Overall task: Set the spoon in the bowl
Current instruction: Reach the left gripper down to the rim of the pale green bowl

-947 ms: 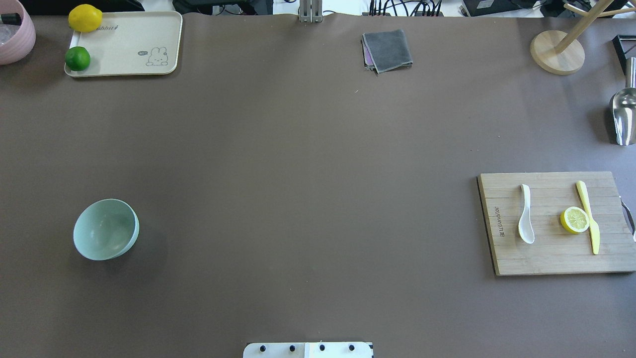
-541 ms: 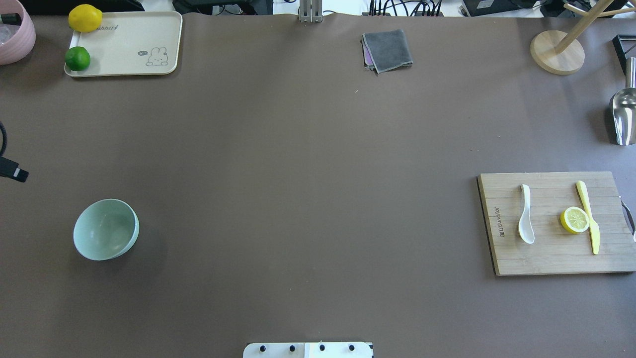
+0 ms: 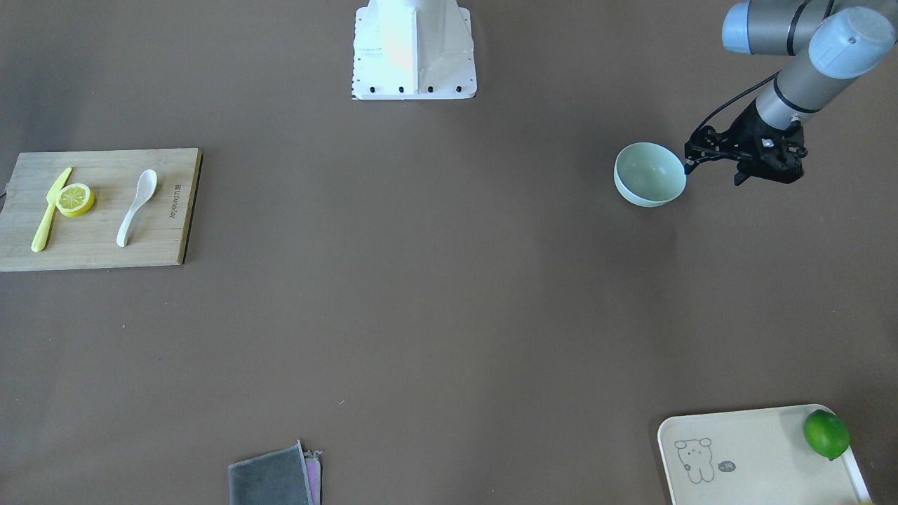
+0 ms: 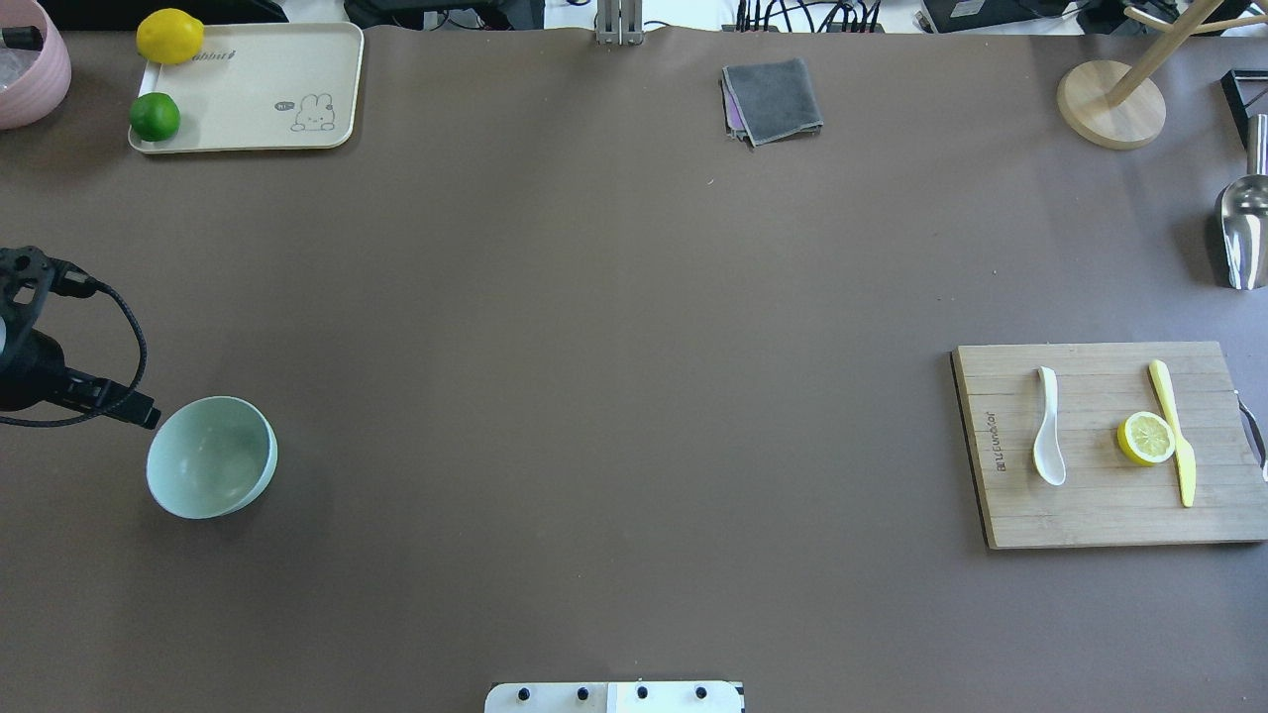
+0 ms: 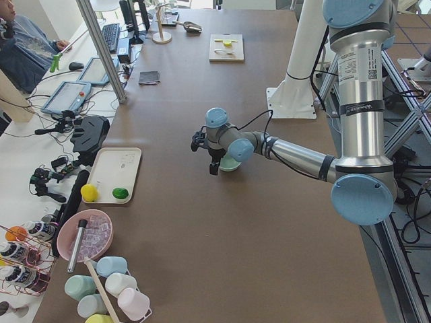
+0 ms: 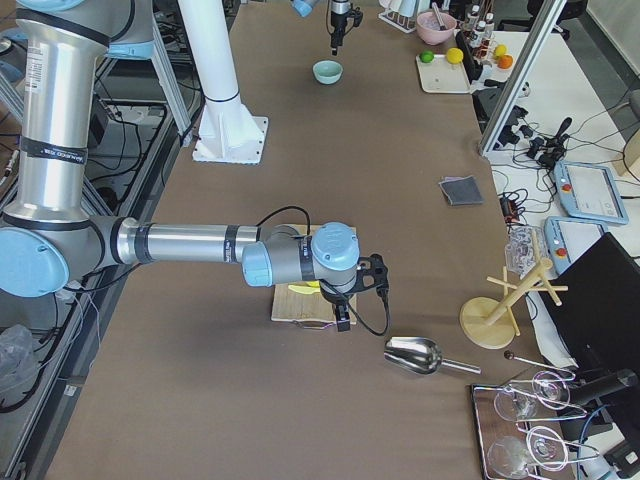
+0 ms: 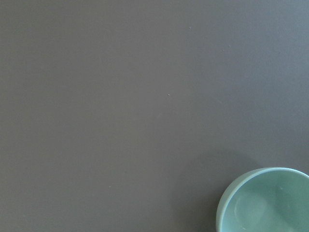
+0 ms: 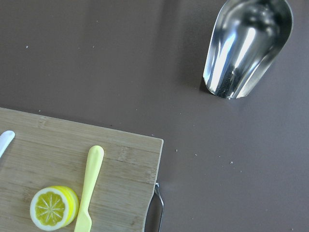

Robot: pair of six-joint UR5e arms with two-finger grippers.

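Left gripper (image 3: pixel 758 158): just beside the round pale mint-green bowl (image 4: pixel 211 457); finger spread cannot be told, nothing visibly held. Bowl: upright, empty. Small white soup spoon (image 4: pixel 1048 428): flat on the wooden cutting board (image 4: pixel 1090 520), well apart from the bowl, ungrasped. Right gripper (image 6: pixel 342 315): near the board; finger spread cannot be told. Progress: 0 of 2 steps done; pick-up and placing are left.

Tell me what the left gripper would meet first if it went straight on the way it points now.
The left gripper points down, so most likely the brown table, just beside the mint-green bowl, not the bowl itself: its wrist view shows mostly table, the bowl only in a corner.
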